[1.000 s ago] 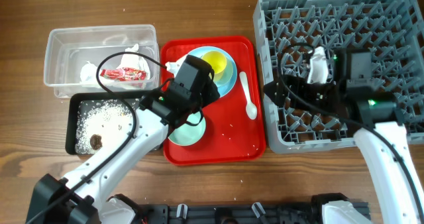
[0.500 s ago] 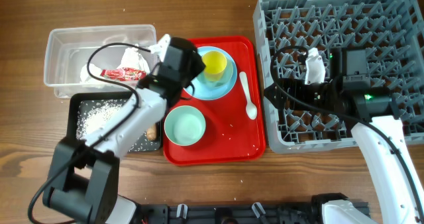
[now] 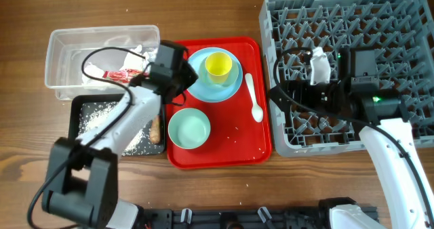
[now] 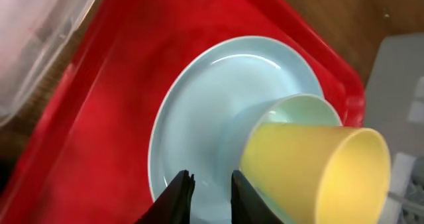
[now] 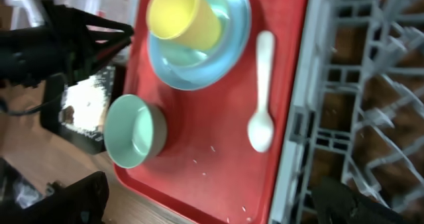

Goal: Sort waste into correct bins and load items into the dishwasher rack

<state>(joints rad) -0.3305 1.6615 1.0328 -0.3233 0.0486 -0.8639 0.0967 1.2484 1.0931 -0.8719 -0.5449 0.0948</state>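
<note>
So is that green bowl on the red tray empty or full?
Empty: the green bowl sits upright on the red tray, its inside bare.

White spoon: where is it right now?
In the overhead view, the white spoon lies on the right side of the red tray, between the light blue plate and the grey dishwasher rack.

Your overhead view is bright, even and sharp, with only soft shadows on the table (image 3: 203,12). Your left wrist view blurs the red tray (image 4: 132,65) and clear tub (image 4: 33,45) up close, and your right wrist view goes soft towards its edges.
</note>
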